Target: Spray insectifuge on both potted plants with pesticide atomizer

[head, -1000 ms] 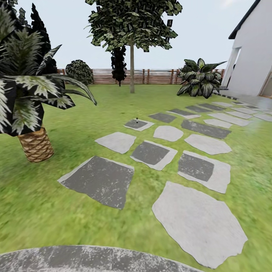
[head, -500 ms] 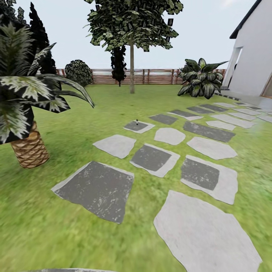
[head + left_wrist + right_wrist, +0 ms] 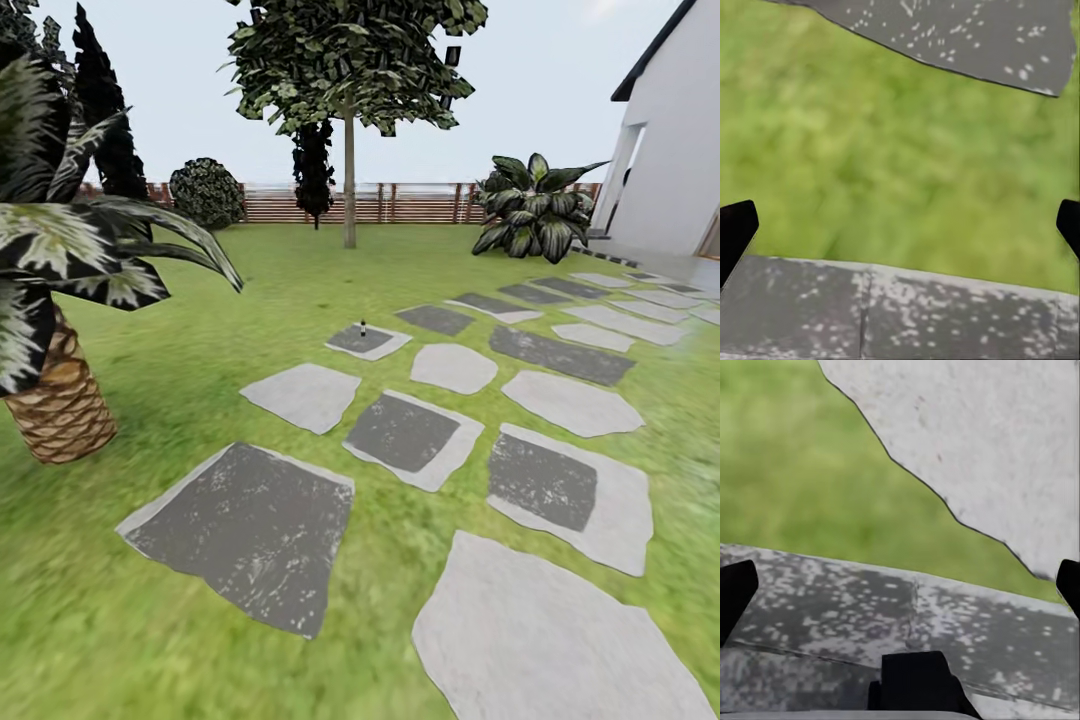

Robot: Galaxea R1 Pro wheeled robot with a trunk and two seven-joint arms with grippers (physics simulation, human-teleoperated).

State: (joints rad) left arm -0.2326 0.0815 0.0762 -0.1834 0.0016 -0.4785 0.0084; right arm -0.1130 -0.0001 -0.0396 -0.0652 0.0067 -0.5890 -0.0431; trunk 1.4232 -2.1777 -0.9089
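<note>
Whole head view has shifted since a second ago: the camera has rolled forward, not the garden. Palm (image 3: 55,300) at far left sits lower and nearer the edge than before; the grey round patio that lined the bottom edge has dropped out of frame. Lawn (image 3: 180,340) and stepping stones (image 3: 400,432) have grown larger.

Centre: spray bottle (image 3: 363,327), tiny and dark, stands upright on a dark stepping stone (image 3: 368,341), well ahead, slightly nearer than before. Fence (image 3: 400,203) behind. Broad-leaved shrub (image 3: 535,205) right, by the house wall (image 3: 675,140).

Left gripper (image 3: 900,225): fingers wide apart, nothing between, lawn below. Right gripper (image 3: 900,581): likewise spread, empty.

Reading: base closing on the bottle; pickup not yet begun, more driving needed.
</note>
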